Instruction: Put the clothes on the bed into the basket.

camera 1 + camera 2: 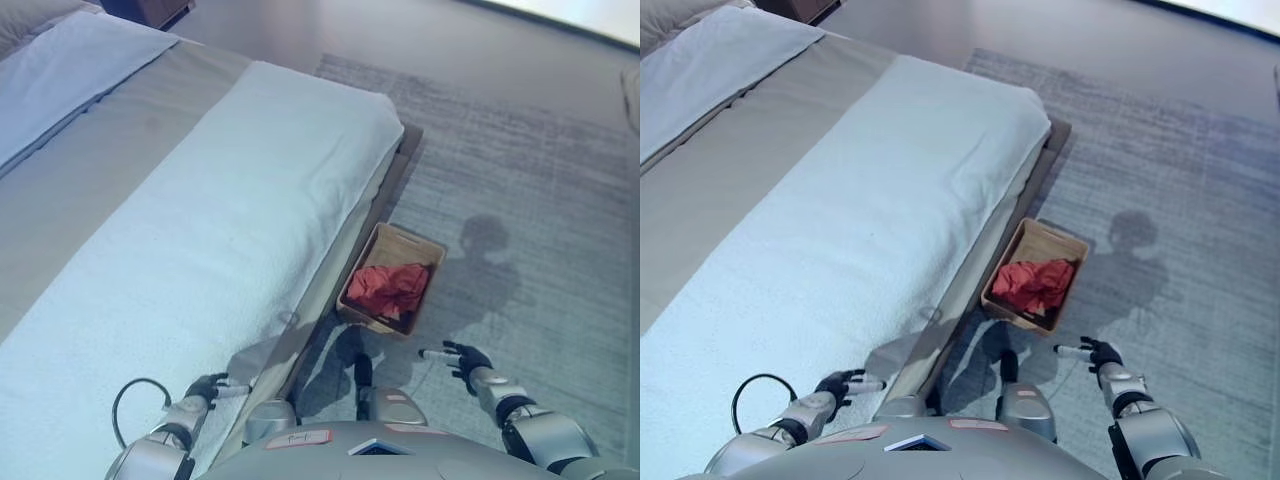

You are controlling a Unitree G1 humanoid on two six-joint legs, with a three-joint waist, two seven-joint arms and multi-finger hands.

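Note:
A tan basket (432, 251) stands on the carpet beside the bed, with red clothes (389, 288) lying inside it. The bed (200, 220) carries a pale blue blanket, and I see no clothes on it. My left hand (208, 389) hovers over the bed's near edge at the bottom left, fingers relaxed and empty. My right hand (462, 360) is out over the carpet just this side of the basket, open with fingers extended, holding nothing.
A white pillow (70, 70) lies at the head of the bed, far left. Grey carpet (540, 180) spreads to the right of the bed. A dark piece of furniture (150, 10) stands beyond the bed at the top.

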